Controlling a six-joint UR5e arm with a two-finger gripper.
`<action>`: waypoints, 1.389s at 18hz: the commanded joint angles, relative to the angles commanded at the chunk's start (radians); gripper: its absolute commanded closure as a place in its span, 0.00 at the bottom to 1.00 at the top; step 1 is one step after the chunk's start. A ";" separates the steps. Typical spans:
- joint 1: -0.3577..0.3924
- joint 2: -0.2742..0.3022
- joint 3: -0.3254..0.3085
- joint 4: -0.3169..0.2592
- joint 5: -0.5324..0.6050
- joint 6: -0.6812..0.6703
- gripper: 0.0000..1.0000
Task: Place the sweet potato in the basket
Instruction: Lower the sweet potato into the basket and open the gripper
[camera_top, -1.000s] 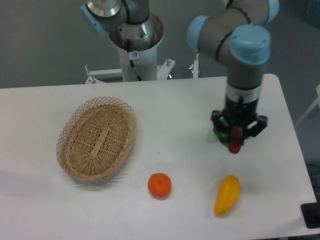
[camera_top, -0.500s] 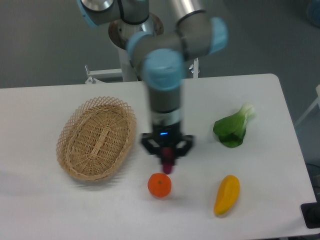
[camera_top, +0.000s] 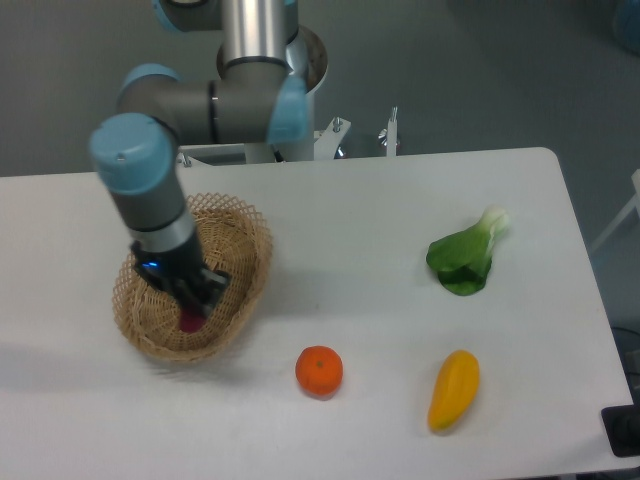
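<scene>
The oval tan wicker basket lies on the left of the white table. My gripper hangs over the basket's near half. It is shut on the sweet potato, of which only a small reddish-purple tip shows below the fingers. I cannot tell if the tip touches the bottom of the basket.
A round orange lies right of the basket near the front. A yellow elongated fruit lies front right. A green leafy vegetable lies at the right. The robot base stands behind the table.
My gripper has carried the sweet potato leftward across the table, from the right side past the orange, to over the basket. The leafy vegetable it was covering now shows.
</scene>
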 joint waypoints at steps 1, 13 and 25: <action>-0.003 0.003 -0.011 0.000 0.000 0.043 0.88; -0.008 -0.015 -0.069 0.002 0.038 0.140 0.68; 0.115 0.009 -0.023 0.031 0.040 0.095 0.00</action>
